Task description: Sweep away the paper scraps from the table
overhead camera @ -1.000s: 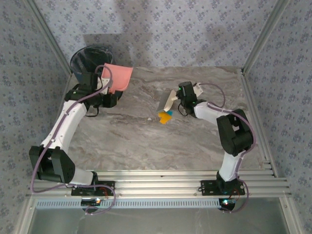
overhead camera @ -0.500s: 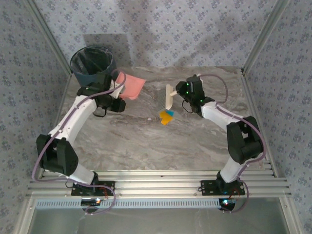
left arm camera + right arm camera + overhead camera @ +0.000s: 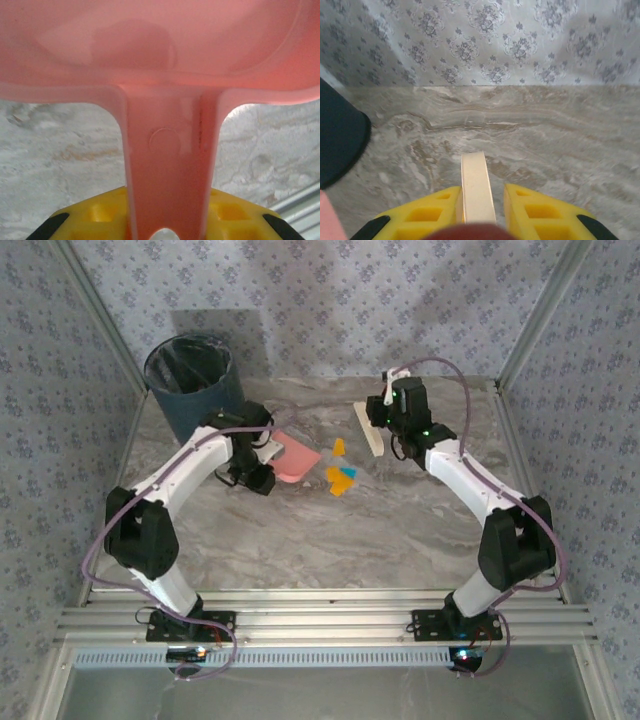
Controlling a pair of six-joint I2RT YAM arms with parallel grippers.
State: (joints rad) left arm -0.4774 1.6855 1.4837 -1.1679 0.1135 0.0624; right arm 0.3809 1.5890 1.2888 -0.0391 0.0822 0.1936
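Overhead, the paper scraps (image 3: 340,478) lie close to the middle of the table (image 3: 300,540), a small cluster of orange-yellow pieces with a cyan one among them, and a single orange piece sits a little apart at 12 o'clock of the cluster. At 9 o'clock of the scraps lies the pink dustpan (image 3: 297,458), its open lip turned toward them and just beside the nearest piece; whether it touches any cannot be told. The left gripper (image 3: 262,472) has the dustpan by its handle, and in the left wrist view the yellow fingers (image 3: 100,214) are closed tight on either side of that pink handle, with the pan (image 3: 165,50) spreading out above and marbled table (image 3: 60,145) to both sides. At 1 o'clock of the scraps, well apart from them, the right gripper (image 3: 385,415) holds a cream brush (image 3: 372,430). In the right wrist view its fingers (image 3: 535,207) are closed on the cream handle (image 3: 476,185), which points toward the patterned wall (image 3: 485,40). A dark bin (image 3: 190,380) stands at the table's 10 o'clock corner.
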